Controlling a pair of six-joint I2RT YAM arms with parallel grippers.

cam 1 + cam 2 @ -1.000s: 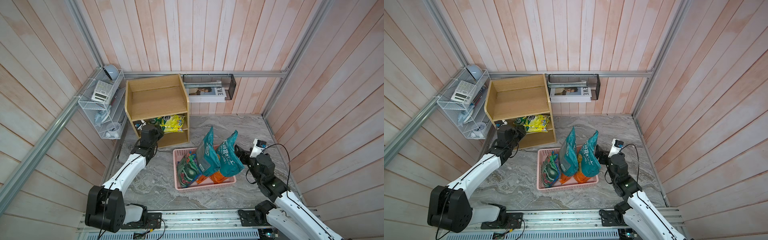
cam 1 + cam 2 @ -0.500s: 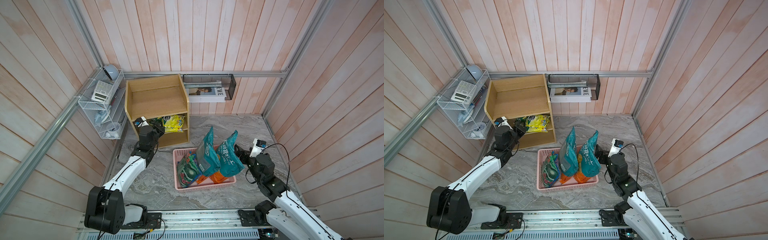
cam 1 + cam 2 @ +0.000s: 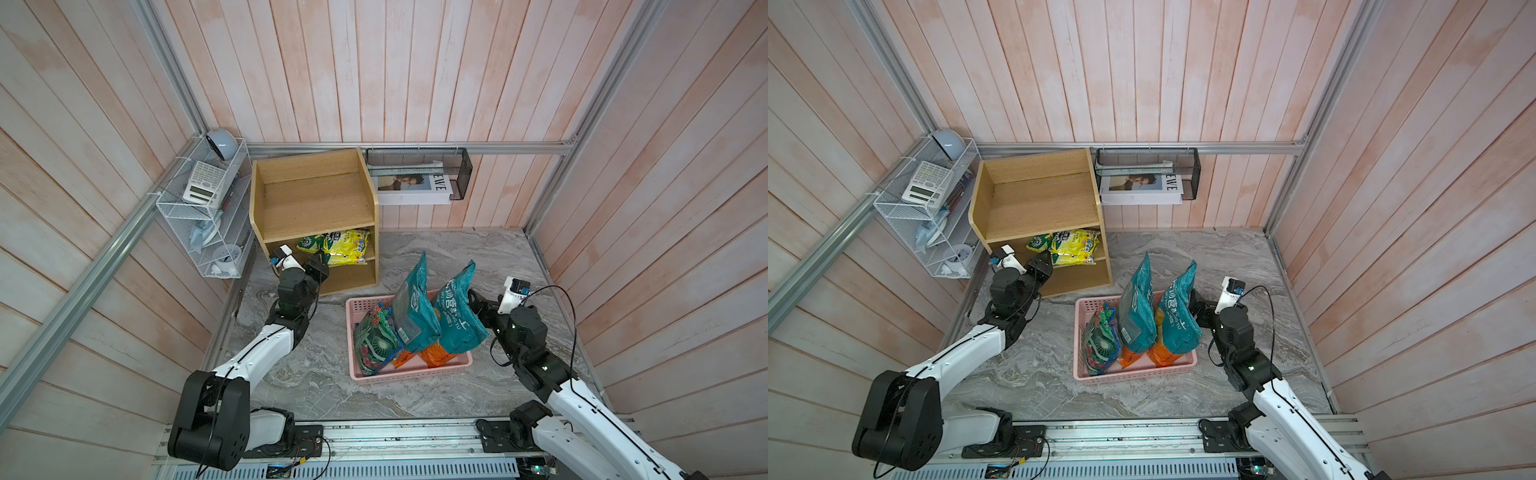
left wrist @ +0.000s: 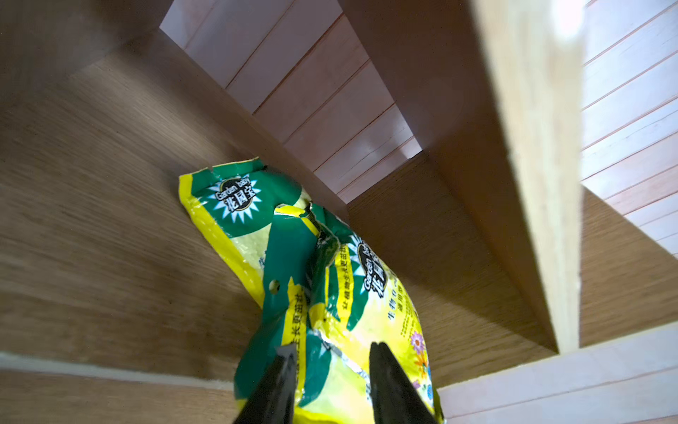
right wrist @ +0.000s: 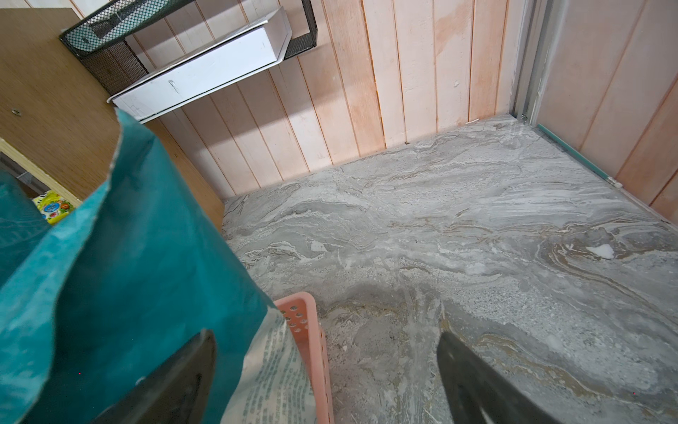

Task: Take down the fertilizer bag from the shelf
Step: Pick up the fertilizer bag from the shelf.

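Fertilizer bag on shelf middle tier, right side; left gripper narrow astride its near end, clamp unclear; right gripper spread wide beside teal bags in pink basket, near-right of shelf.

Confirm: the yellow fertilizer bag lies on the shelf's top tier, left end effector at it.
Wrong tier: the yellow fertilizer bag lies on the middle tier of the shelf, as both top views show. The left end effector is at it.
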